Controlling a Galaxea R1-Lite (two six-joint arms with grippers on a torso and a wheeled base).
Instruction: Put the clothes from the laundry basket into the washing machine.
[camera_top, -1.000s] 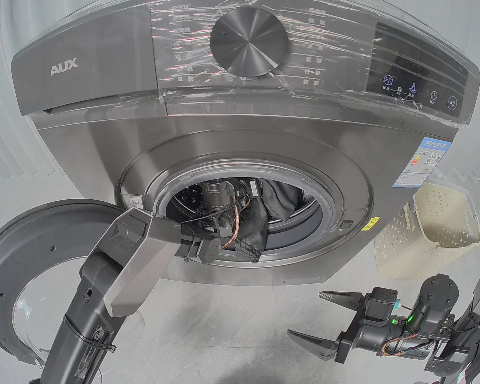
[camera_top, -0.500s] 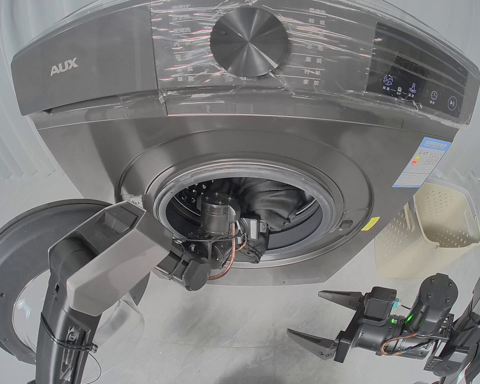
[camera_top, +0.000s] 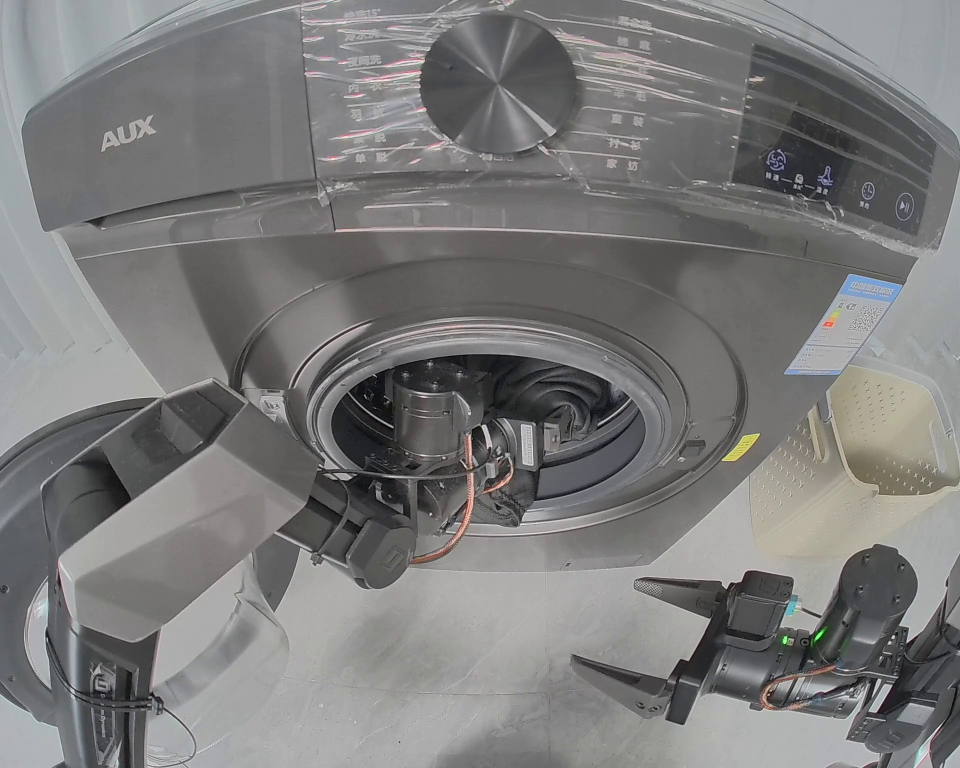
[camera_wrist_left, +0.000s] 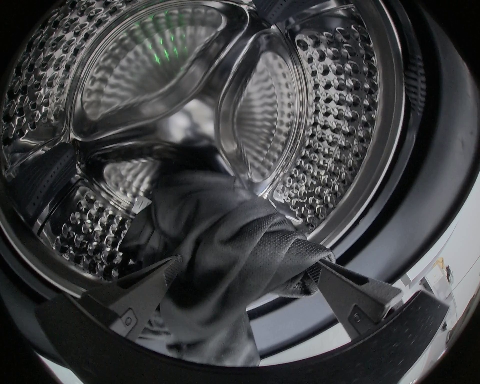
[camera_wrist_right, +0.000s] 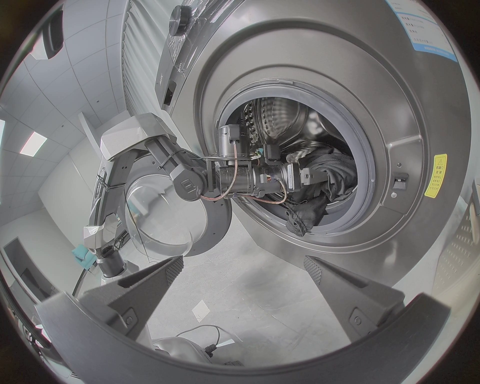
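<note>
**Pale grey floor, washer wide open: looks like the drop-off step**

Pale grey floor (camera_top: 480, 650) all round, with the washing machine (camera_top: 200, 300) taking up most of the head view. Its door (camera_top: 40, 500) is swung open at about 8 o'clock.

The left arm goes in through the opening at its lower left. From its wrist cam, the left gripper (camera_wrist_left: 247, 262) sits just inside the drum (camera_wrist_left: 310, 125). Its fingers are spread wide and the dark garment (camera_wrist_left: 210, 215) is bunched between them. It's lying there rather than pinched, as far as I can tell.

The garment is dark grey, limp and twisted into a thick rope, with a fine textured weave. Most of it is in the drum. One tail droops over the door seal (camera_top: 600, 500) at 6 o'clock of the opening.

The laundry basket (camera_top: 890, 450) stands at 4 o'clock beside the machine. The right gripper (camera_top: 610, 628) hangs at 5 o'clock over the floor, spread wide and holding nothing.

My read is that this one is basically delivered. Next move would be to back the left arm straight out without snagging the cloth, then shove that hanging tail in past the seal. Can't tell if the basket has more in it.
</note>
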